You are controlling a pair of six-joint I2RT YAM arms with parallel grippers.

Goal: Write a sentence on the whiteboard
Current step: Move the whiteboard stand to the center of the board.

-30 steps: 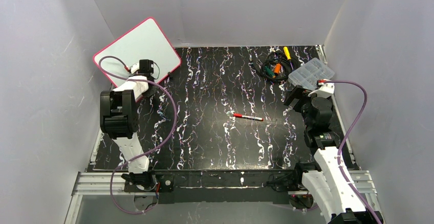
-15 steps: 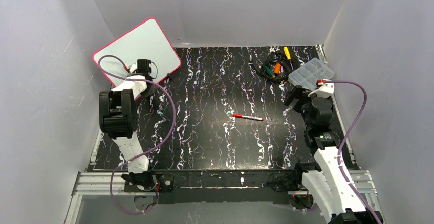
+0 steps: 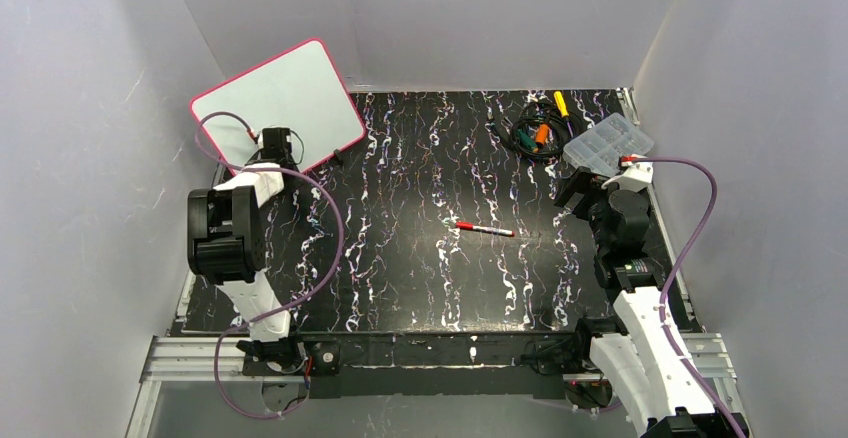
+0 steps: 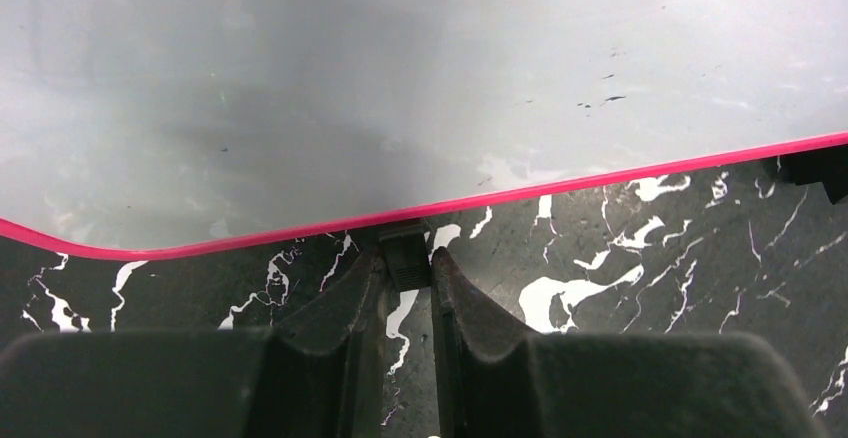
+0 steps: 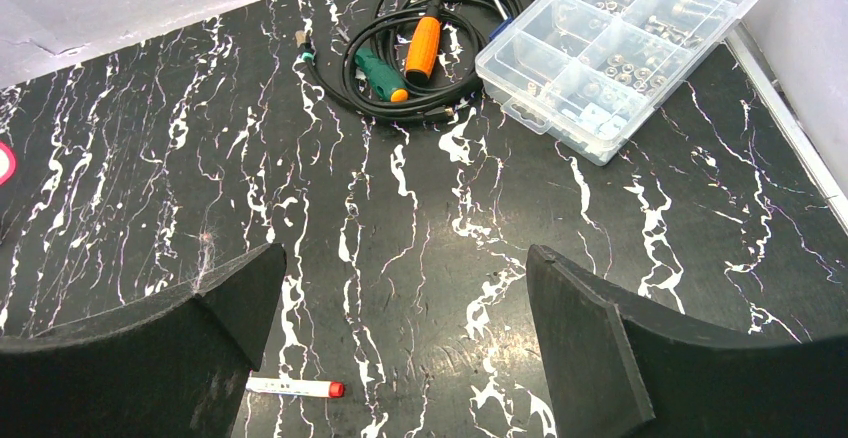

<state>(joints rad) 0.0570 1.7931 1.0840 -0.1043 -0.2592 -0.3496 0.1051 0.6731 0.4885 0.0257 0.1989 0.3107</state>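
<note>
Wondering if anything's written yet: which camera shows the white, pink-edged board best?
The top external view: the whole white board with its pink-red border shows there, seemingly blank. The left wrist view shows only its near edge, where the left gripper pinches a black clip. The right wrist view barely shows it.

No text can be read on the whiteboard (image 3: 275, 98) or anything else.
</note>
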